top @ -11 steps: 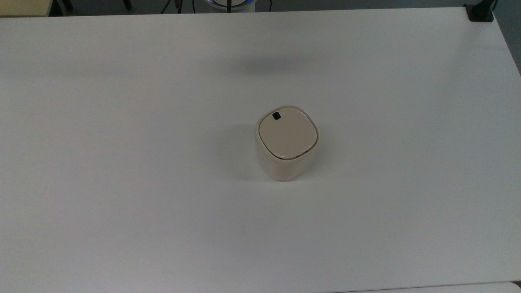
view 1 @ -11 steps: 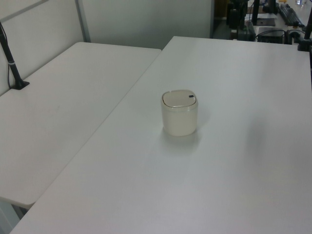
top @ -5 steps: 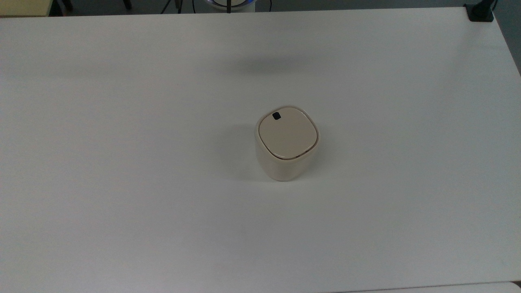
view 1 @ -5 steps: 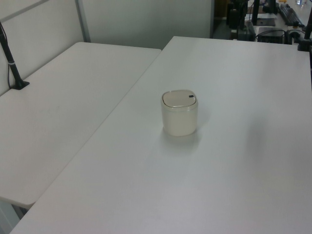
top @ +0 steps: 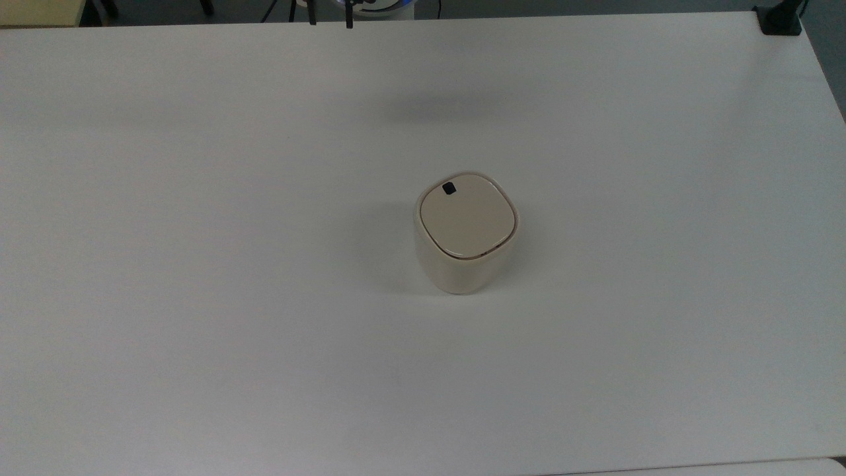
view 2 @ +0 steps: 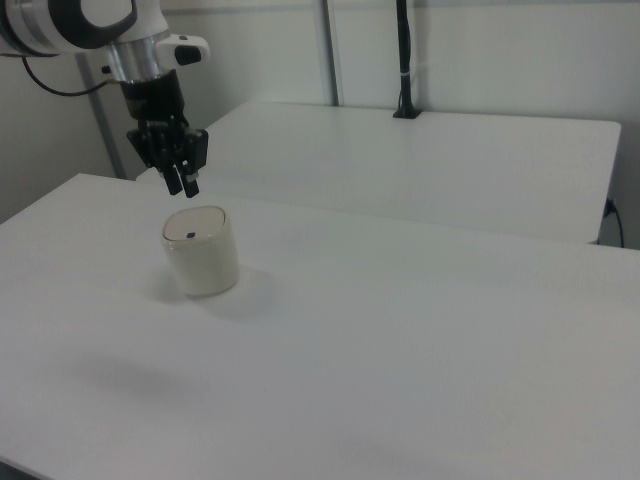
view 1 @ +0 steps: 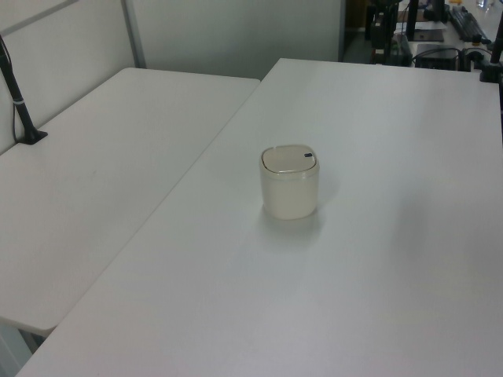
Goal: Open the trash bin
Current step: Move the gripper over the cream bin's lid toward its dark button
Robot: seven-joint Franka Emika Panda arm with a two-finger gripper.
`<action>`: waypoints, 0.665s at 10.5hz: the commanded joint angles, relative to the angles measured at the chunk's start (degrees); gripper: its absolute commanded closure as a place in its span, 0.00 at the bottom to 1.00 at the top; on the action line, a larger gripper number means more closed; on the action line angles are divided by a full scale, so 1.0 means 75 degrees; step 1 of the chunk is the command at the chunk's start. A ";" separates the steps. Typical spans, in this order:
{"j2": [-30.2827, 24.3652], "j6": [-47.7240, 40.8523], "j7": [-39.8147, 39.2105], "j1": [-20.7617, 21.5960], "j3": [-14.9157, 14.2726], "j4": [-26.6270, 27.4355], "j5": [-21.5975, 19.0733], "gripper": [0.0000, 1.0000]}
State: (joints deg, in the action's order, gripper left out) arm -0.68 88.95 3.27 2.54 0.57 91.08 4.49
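The trash bin (top: 466, 231) is a small cream tub with a flat lid, standing upright near the middle of the white table (top: 198, 264). The lid is down, and a small black button (top: 449, 189) sits near its far edge in the top view. I also see the trash bin (view 1: 289, 184) in the left view. In the right view my gripper (view 2: 184, 186) hangs just above and behind the trash bin (view 2: 202, 255), apart from it. Its fingers point down with a narrow gap and hold nothing. Its dark fingertips (top: 312, 20) show at the top view's upper edge.
A second white table (view 1: 94, 181) adjoins on the left view's left, with a black clamped post (view 1: 20, 102) at its edge. The same black post (view 2: 403, 60) stands on the far table in the right view. A black clamp (top: 780, 20) grips the table's corner.
At the top view's upper edge the two dark fingertips now stand closer together than before. The trash bin has not moved and its lid stays down.
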 commanded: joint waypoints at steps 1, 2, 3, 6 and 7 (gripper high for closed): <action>-0.0003 0.0129 0.0022 0.0083 -0.0030 0.0067 0.0057 1.00; 0.0020 0.0164 0.0022 0.0084 -0.0030 0.0055 0.0057 1.00; 0.0102 0.0373 -0.0002 0.0095 -0.0030 0.0055 0.0022 1.00; 0.0686 0.1344 -0.0587 0.0398 -0.0018 0.0043 -0.0129 1.00; 0.0897 0.1661 -0.0622 0.0586 -0.0018 0.0055 -0.0177 1.00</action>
State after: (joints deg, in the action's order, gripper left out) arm 2.80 96.50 0.53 4.07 0.73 91.24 4.25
